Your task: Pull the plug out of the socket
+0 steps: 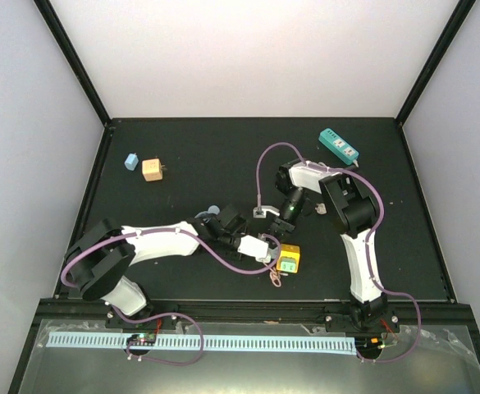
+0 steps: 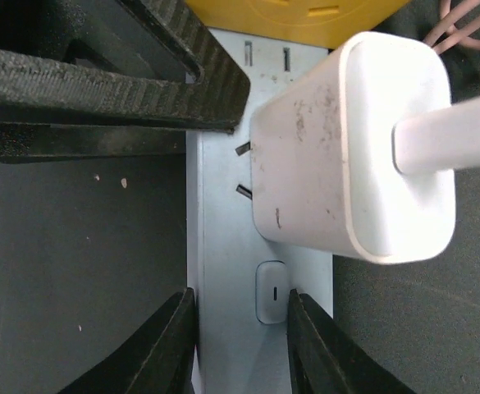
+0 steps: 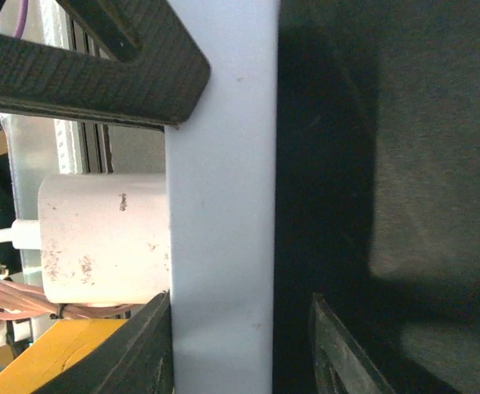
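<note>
left claw (image 2: 233, 209) is down over a pale power strip (image 2: 223, 238). its upper finger (image 2: 100, 78) overlaps the strip's top left edge, and the lower finger's two dark bars straddle the strip further down. pinching the strip or only bracketing it, cannot tell.

white charger plug (image 2: 346, 148) sits just right of the left claw's upper finger and is tilted. two slanted slots (image 2: 242, 148) show bare beside its body in the strip face, and no gap shows between the plug and the strip. prong tips in the slots or out, cannot tell. white cord (image 2: 449, 135) runs off the plug away from the claw.

yellow socket adapter (image 2: 305, 15) is just past the upper finger at the strip's end, with pink cord loops (image 2: 465, 33) beside it.

right claw (image 3: 223, 213) frames the same strip edge-on, with the plug on the strip's left side between its two fingers. spread or gripping, cannot tell.

on the black table (image 1: 190, 148), a teal power strip (image 1: 339, 145) lies well beyond the right claw. an orange cube (image 1: 151, 168) and a small blue block (image 1: 130, 162) lie well beyond the left claw.
</note>
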Controlling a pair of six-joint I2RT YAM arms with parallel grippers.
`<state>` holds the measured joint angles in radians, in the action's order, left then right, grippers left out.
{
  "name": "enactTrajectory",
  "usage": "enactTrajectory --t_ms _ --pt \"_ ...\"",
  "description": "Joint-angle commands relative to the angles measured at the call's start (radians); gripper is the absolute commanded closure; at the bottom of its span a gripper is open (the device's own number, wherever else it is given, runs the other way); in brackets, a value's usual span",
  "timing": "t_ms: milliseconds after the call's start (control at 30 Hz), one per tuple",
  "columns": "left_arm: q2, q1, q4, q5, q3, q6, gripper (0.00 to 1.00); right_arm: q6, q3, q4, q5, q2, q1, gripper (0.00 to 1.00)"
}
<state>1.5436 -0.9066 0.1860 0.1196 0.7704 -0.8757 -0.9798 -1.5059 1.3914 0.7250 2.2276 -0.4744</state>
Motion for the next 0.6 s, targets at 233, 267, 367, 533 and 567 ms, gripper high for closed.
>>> enactTrajectory --t_ms 233,267,367,533,567 --pt "0.012 0.089 0.147 0.062 0.001 0.001 0.72 0.025 -0.069 -0.138 -0.066 -0.004 0.055 0.48" --pt "0.019 0.094 0.15 0.065 0.005 0.002 0.72 0.028 -0.067 -0.145 -0.073 -0.005 0.055 0.48" --pt "0.049 0.106 0.173 0.073 0.026 0.0 0.73 0.032 -0.061 -0.161 -0.079 -0.031 0.061 0.44" --pt "0.088 0.144 0.213 0.093 0.05 -0.015 0.73 0.051 -0.06 -0.238 -0.042 -0.138 0.11 0.36" --pt "0.094 0.152 0.226 0.1 0.06 -0.015 0.73 0.06 -0.056 -0.26 -0.025 -0.164 0.126 0.34"
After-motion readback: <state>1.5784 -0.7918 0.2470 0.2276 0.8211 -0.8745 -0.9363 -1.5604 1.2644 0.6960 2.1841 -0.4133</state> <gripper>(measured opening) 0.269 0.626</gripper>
